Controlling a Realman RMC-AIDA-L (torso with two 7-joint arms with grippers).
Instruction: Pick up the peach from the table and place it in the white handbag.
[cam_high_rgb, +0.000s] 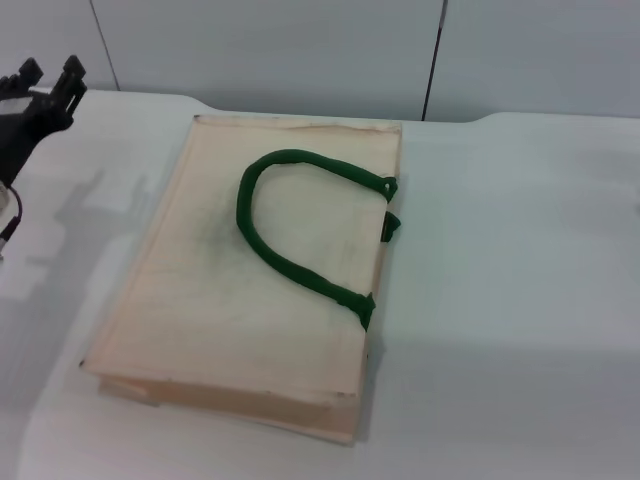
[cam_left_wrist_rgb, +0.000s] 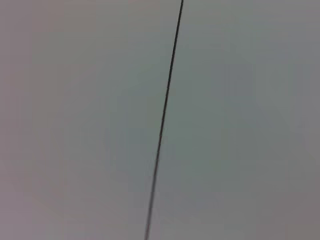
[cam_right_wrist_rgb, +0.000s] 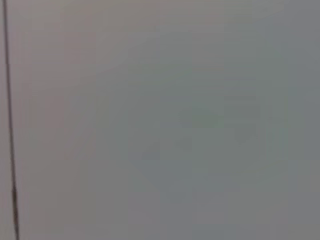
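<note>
The white handbag lies flat on the white table, its dark-green rope handles resting on top towards its right side. The peach is not in view. My left gripper is raised at the far left of the head view, above the table's back left corner, well clear of the bag; its two black fingertips stand apart and hold nothing. My right gripper is not in view. Both wrist views show only a plain grey wall with a thin dark seam.
A grey panelled wall runs behind the table's back edge. Bare tabletop lies to the right of the bag and in front of it.
</note>
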